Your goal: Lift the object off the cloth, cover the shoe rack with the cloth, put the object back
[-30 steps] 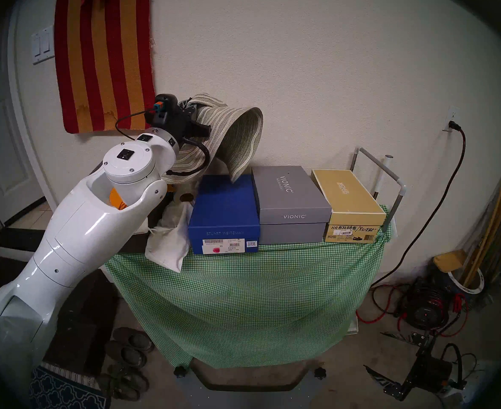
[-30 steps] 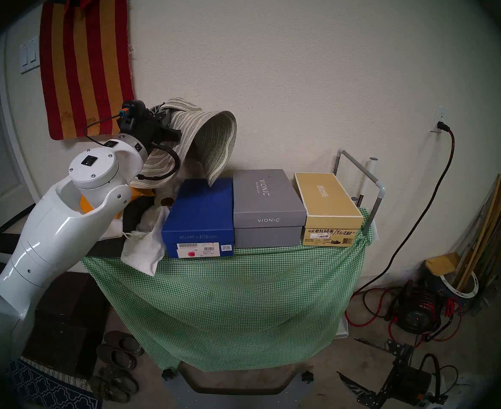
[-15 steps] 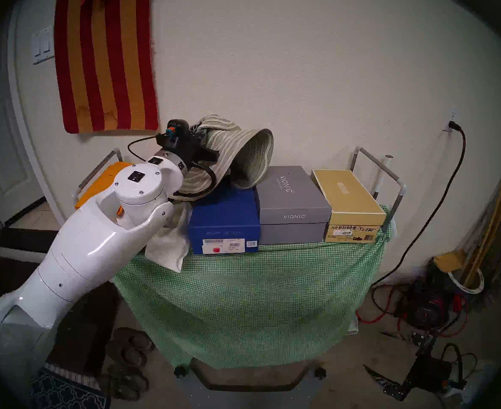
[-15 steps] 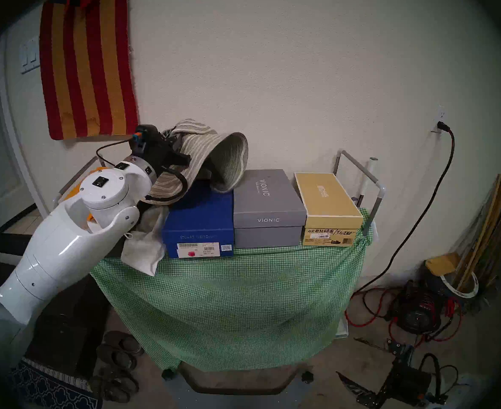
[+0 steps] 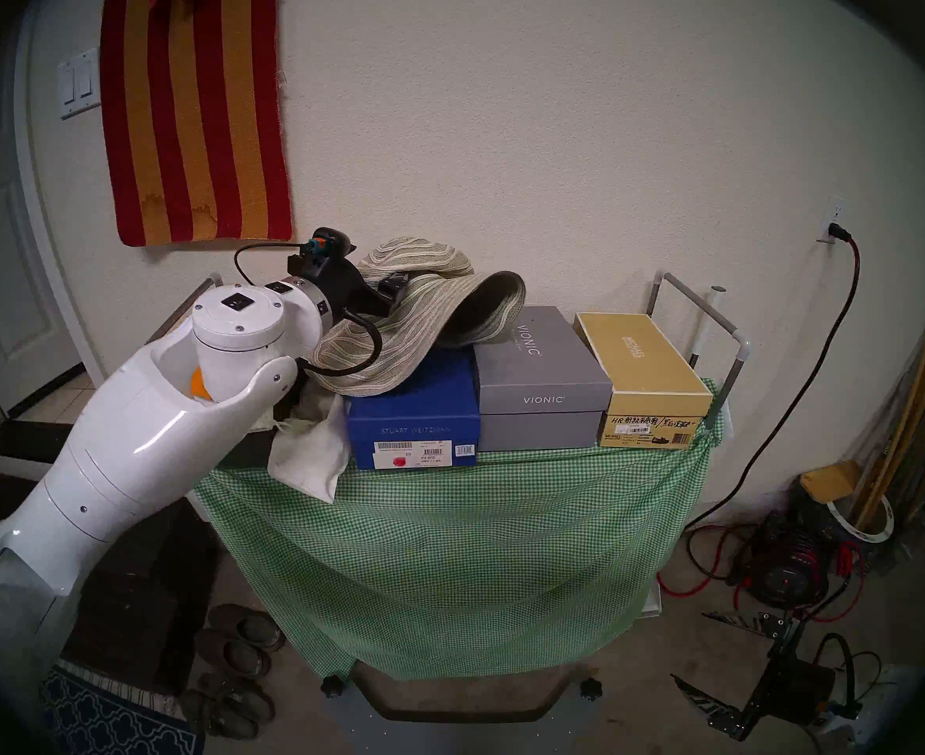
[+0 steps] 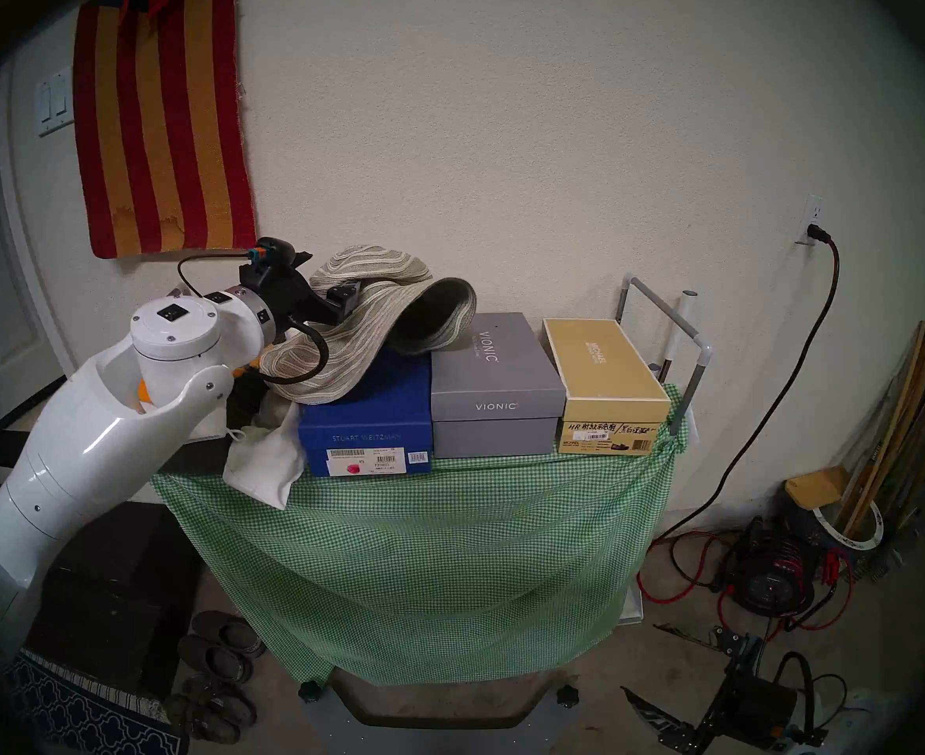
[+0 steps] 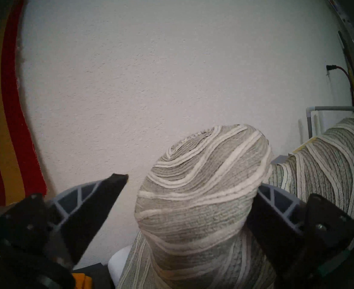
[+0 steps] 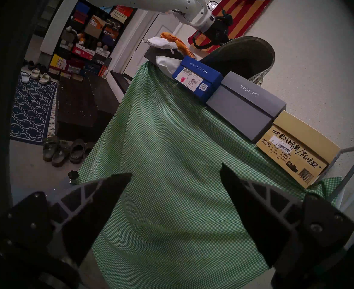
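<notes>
The cloth (image 5: 449,547) hangs over the rack (image 5: 721,323). The hat (image 5: 422,312) lies on the boxes (image 5: 542,378), between the wide-open left gripper (image 7: 189,196) fingers, not squeezed. Nearly done.

1. I am seeing the shoe rack (image 5: 721,323) standing against the wall, its top and front hanging under the green-checked cloth (image 5: 449,547).
2. Sitting in a row on the cloth are a blue box (image 5: 414,410), a grey box (image 5: 542,378) and a tan box (image 5: 645,378), touching side by side.
3. A white bag (image 5: 313,454) is lying left of the blue box, drooping over the front edge.
</notes>
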Available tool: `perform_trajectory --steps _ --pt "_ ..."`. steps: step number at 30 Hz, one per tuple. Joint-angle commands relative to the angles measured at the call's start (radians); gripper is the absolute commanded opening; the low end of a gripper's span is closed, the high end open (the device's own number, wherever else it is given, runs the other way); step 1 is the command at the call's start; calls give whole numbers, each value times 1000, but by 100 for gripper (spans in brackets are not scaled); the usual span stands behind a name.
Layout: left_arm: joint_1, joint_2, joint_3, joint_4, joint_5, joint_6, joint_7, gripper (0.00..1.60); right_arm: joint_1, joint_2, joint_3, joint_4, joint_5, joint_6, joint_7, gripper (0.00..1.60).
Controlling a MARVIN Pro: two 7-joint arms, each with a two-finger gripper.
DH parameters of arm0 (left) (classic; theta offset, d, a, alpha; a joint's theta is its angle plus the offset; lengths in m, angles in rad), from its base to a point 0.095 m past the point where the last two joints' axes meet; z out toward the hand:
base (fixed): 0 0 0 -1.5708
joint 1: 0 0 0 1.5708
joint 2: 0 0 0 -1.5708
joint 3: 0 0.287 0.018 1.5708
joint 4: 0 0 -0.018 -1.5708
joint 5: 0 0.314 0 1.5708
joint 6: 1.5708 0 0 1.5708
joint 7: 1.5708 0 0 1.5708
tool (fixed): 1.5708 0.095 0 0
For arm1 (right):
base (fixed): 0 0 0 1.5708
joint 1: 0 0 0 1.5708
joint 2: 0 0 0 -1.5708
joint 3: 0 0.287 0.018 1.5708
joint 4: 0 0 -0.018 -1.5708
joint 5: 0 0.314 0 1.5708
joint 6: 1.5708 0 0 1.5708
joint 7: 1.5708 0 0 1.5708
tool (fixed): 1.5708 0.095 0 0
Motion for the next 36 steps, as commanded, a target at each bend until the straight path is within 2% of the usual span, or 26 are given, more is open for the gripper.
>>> perform_trajectory --steps 1,3,5,7,8,9,12,17,24,30,36 --pt "-52 104 -65 5 -76 121 -83 160 -2 -7 -5 1 3 0 3 160" --pt "-61 134 -82 -10 -90 157 -124 160 -2 -9 -5 1 4 0 7 160" --pt "-61 143 -92 -20 -102 174 -131 160 -2 -9 -4 1 5 0 8 160" --pt "-59 183 -118 -58 -131 230 -170 160 -2 -11 -3 0 7 0 13 160" --pt "-59 183 -118 -58 -131 230 -170 160 -2 -11 -3 0 7 0 13 160" --pt "-53 200 -138 -68 -168 266 -192 160 -2 -12 -1 0 9 0 15 160" --pt "-34 229 -157 -71 -210 327 -216 160 -2 -12 2 -2 13 0 18 160" --pt "28 269 -172 -91 -246 363 -227 160 -2 -14 4 -2 16 0 23 160" --pt "112 294 -230 -83 -349 437 -192 160 -2 -19 5 -3 20 0 33 160" --pt "187 327 -239 -40 -379 434 -176 160 -2 -24 5 -2 23 0 42 160" --pt "234 327 -329 -25 -427 381 -115 160 -2 -24 10 -5 28 0 46 160"
